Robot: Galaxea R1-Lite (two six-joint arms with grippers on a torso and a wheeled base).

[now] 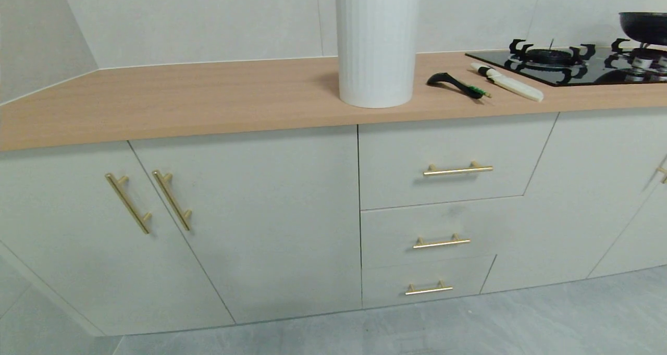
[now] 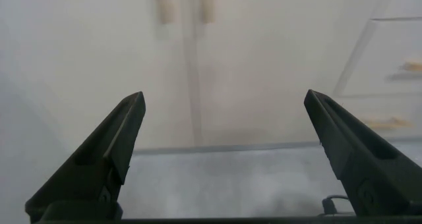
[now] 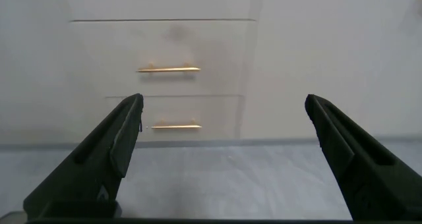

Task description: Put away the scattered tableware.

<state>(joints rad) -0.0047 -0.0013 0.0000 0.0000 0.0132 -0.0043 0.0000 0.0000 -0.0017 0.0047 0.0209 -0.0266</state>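
We've got the left gripper [image 2: 224, 99] and right gripper [image 3: 224, 99] low before the cabinet fronts [image 1: 250, 214], both jaws spread wide and empty. Well apart, up on the countertop [image 1: 208, 99] right of the white ribbed vase [image 1: 376, 42], a black utensil [image 1: 457, 85] and a white knife [image 1: 508, 82] lie side by side, both slanting far-left to near-right.

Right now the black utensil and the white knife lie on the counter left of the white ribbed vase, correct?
No: the head view shows the black utensil and the white knife on the counter right of the white ribbed vase, not left.
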